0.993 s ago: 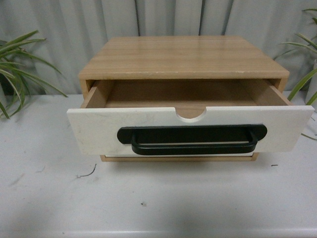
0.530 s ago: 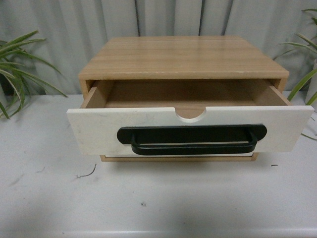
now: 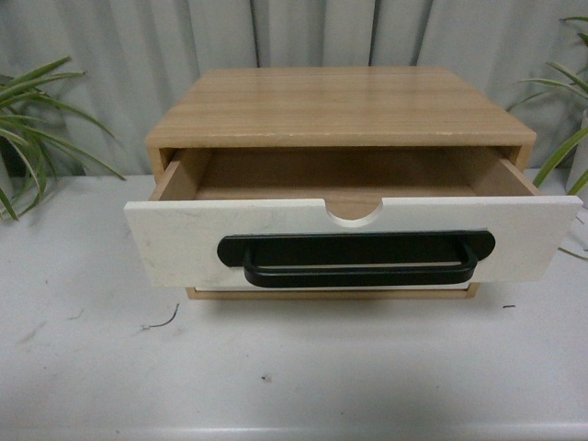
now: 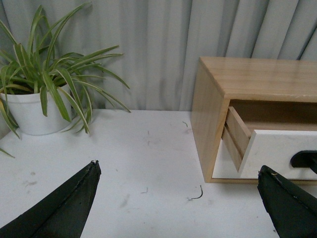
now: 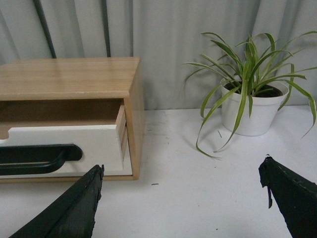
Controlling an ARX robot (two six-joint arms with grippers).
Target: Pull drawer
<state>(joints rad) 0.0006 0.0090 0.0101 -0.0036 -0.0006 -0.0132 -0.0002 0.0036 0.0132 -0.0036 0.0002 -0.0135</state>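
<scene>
Front view: the wide white-fronted wooden drawer (image 3: 354, 241) sits pulled partly out of a light wooden cabinet (image 3: 340, 106) at the centre of the frame, its long black bar handle (image 3: 356, 258) facing the camera below a half-round notch (image 3: 355, 212). The cabinet stands on a white table (image 3: 294, 367). Neither arm appears here.

Left wrist view: the left gripper (image 4: 179, 203) has its black fingers (image 4: 62, 208) spread wide apart, holding nothing. A green spider plant in a white pot (image 4: 29, 111) stands at the upper left, and the drawer shows at the right edge.

Right wrist view: the right gripper (image 5: 183, 203) is likewise spread wide and holds nothing. The drawer lies at the left; another potted spider plant (image 5: 250, 106) stands at the upper right.
</scene>
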